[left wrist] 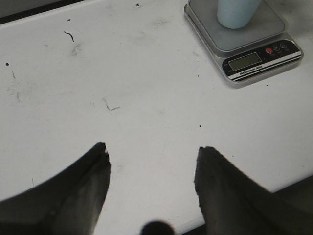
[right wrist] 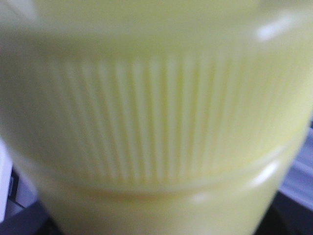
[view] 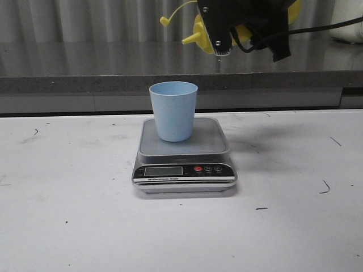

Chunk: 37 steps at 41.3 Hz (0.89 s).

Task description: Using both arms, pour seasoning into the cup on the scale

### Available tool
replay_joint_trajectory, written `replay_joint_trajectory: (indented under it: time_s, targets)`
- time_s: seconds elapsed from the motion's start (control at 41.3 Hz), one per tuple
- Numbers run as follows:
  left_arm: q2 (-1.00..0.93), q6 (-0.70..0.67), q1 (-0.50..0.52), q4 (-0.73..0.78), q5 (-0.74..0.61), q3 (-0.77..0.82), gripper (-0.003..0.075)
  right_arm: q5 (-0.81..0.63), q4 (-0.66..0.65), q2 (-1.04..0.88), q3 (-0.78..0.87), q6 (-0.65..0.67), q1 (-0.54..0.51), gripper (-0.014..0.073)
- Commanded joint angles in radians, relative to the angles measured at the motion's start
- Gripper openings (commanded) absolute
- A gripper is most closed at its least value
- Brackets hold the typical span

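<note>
Holding tall yellow plastic squeeze bottle (view: 249,25) tipped in right jaws, left jaws empty, apart; nozzle sits at one o'clock beyond pale blue plastic cup (view: 173,111), risking spill onto silver scale (view: 184,164).

The cup (view: 173,110) stands on the scale (view: 184,170) platform at mid-table, the only obstacle on the white table (view: 68,226); open surface lies to both sides and in front. Above and behind the cup, the right gripper (view: 227,34) with the tilted seasoning bottle (view: 199,35) blocks the overhead approach. The left gripper (left wrist: 151,156), fingers apart, hovers over bare table, seemingly well clear of the scale.
</note>
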Motion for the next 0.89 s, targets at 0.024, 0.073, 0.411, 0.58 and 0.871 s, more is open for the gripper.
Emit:
replay_joint_trajectory:
  time_s: [0.024,0.073,0.411,0.58,0.871]
  targets:
    - [0.002,-0.003,0.002,0.005,-0.065,-0.027,0.0387,0.063,-0.071,-0.059,-0.041,-0.008,0.000,0.0341]
    - [0.002,-0.003,0.002,0.005,-0.065,-0.027,0.0387,0.063,-0.071,-0.059,-0.041,-0.008,0.000,0.0341]
    - [0.002,-0.003,0.002,0.005,-0.065,-0.027,0.0387,0.063,-0.018,-0.059,-0.041,0.073,0.000,0.0341]
    - [0.002,-0.003,0.002,0.005,-0.065,-0.027,0.0387,0.055,0.089,-0.059,-0.041,0.259,0.000,0.0341]
    - [0.002,-0.003,0.002,0.005,-0.065,-0.027,0.0387,0.052,0.322,-0.060,-0.041,0.619,0.000,0.0341]
